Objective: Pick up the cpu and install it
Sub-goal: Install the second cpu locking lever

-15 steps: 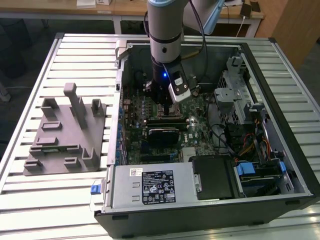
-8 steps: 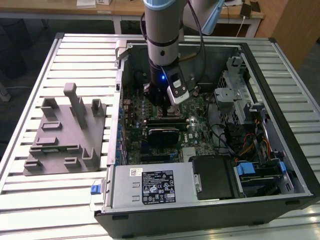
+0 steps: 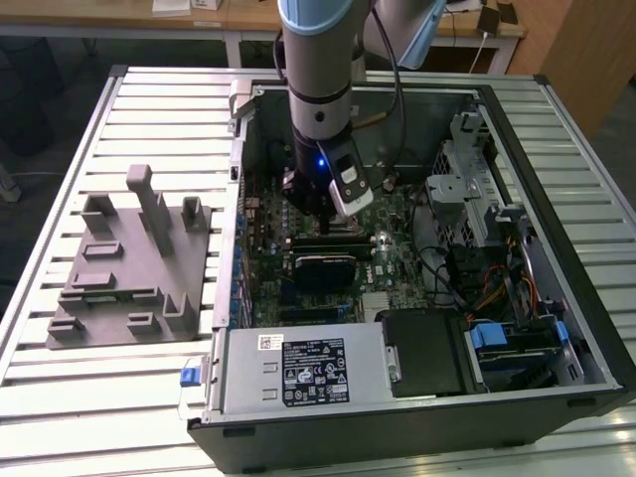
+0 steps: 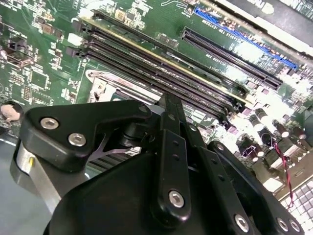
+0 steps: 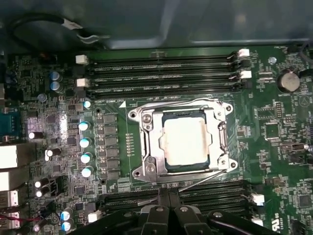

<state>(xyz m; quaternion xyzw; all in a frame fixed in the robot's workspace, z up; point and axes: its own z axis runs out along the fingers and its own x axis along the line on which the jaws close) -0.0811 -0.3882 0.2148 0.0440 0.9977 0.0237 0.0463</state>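
I'm seeing the arm (image 3: 316, 70) reaching straight down into the open computer case (image 3: 556, 179), which is lying on its side on the slatted table (image 3: 60, 388). The gripper (image 3: 320, 213) is hanging just above the motherboard (image 3: 397, 214); its fingers (image 5: 168, 208) are looking pressed together with nothing between them. In the first wrist view the cpu (image 5: 185, 140) is sitting flat inside the socket (image 5: 146, 142), its metal frame surrounding it. The grey fixture block (image 3: 124, 268) is resting beside the case.
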